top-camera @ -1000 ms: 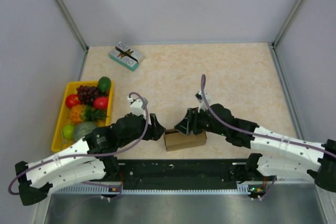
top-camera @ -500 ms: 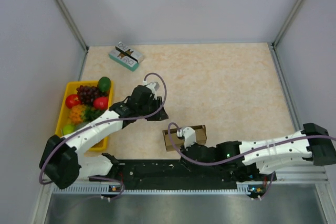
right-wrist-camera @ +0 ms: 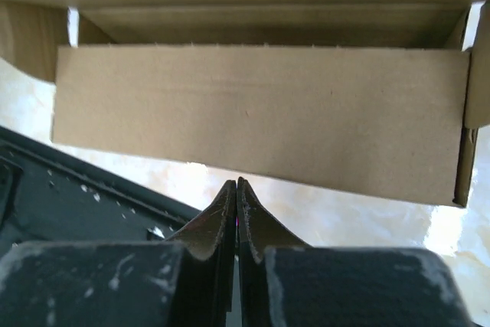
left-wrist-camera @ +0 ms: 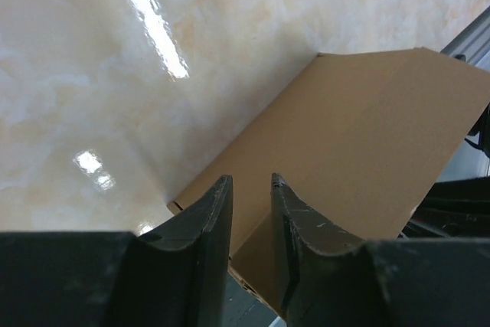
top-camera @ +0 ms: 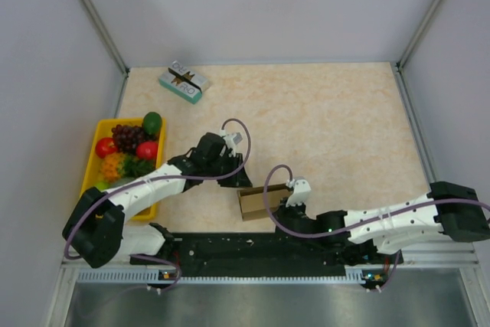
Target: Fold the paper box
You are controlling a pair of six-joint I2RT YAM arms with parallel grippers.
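right pincer (right-wrist-camera: 236,186) now down by the matte brown paper box (top-camera: 253,204), tips together; left pincer (left-wrist-camera: 250,183) slightly apart

From above, the plain brown cardboard box (top-camera: 251,203) is partly hidden under the right arm (top-camera: 383,220) — the right wrist view crops both its ends. Lettering on the small teal-and-white box (top-camera: 184,82) is too small to read.

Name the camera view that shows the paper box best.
Right wrist: the paper box fills the frame, front flap and hollow interior visible. Left wrist shows one panel past its fingers. The top view shows most of the box, the right end under the right arm.
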